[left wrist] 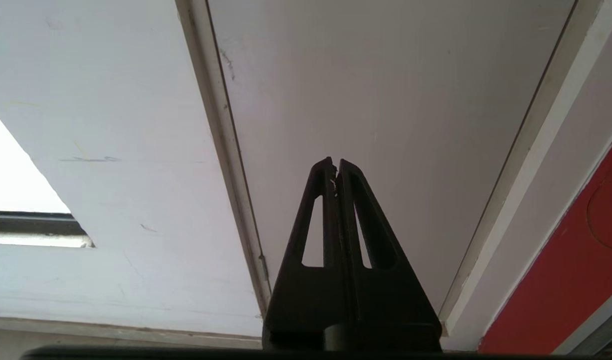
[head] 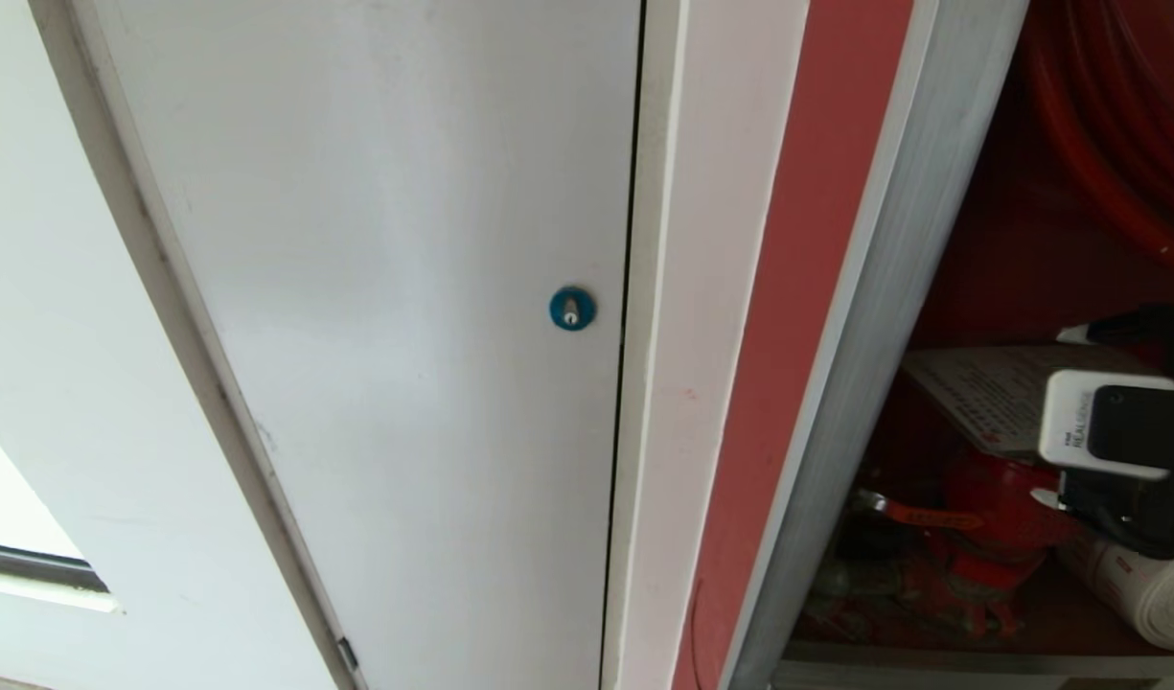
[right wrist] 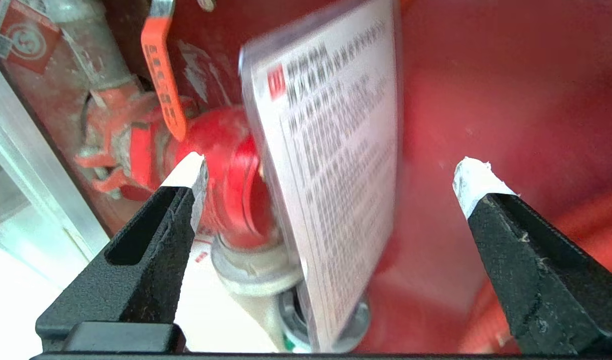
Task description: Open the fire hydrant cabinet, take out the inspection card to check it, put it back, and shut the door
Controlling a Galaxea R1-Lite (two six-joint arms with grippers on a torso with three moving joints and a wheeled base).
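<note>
Leaning inside the red fire hydrant cabinet [head: 1008, 249], the inspection card [right wrist: 335, 165] in its clear sleeve rests against the red hydrant valve [right wrist: 231, 175], seemingly propped on it, though the contact is blurred. The right gripper [right wrist: 330, 175] hangs just before the card, fingers spread wide and grasping nothing. Far to the left, the left gripper [left wrist: 335, 165] is clenched empty before a plain white door [head: 385, 287] with a blue lock [head: 572, 309].

light: bright daylight, lower left | blur: inspection card [right wrist: 330, 165] | cabinet interior dim
</note>
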